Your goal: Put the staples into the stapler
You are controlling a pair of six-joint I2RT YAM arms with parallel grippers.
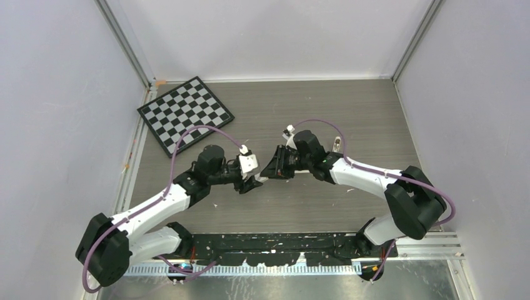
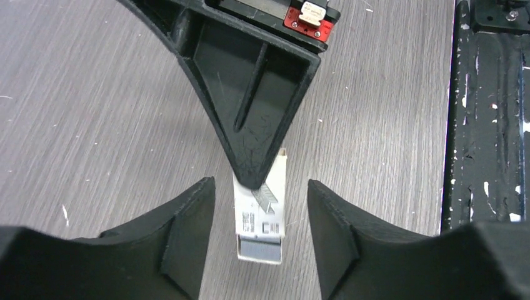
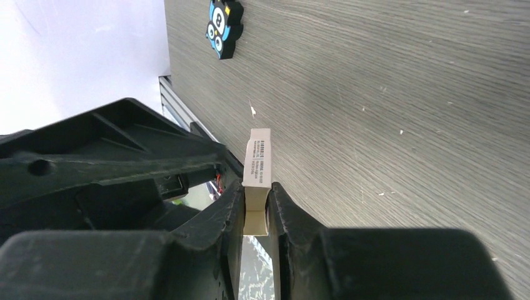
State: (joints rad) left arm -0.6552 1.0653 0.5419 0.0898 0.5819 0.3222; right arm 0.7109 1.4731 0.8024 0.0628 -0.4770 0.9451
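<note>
My right gripper is shut on a small white printed box and holds it well above the table. In the left wrist view the box points at the camera with its drawer slid partly out. A grey block of staples shows in the drawer's end. One right finger lies over the box's far part. My left gripper is open, with one jaw on each side of the box's near end, not touching it. From above, both grippers meet at the table's middle. The stapler is not clearly in view.
A checkerboard lies at the back left. A small black-and-blue gadget lies on the table near the front rail. A small pale object sits behind my right forearm; I cannot tell what it is. The black rail runs along the near edge.
</note>
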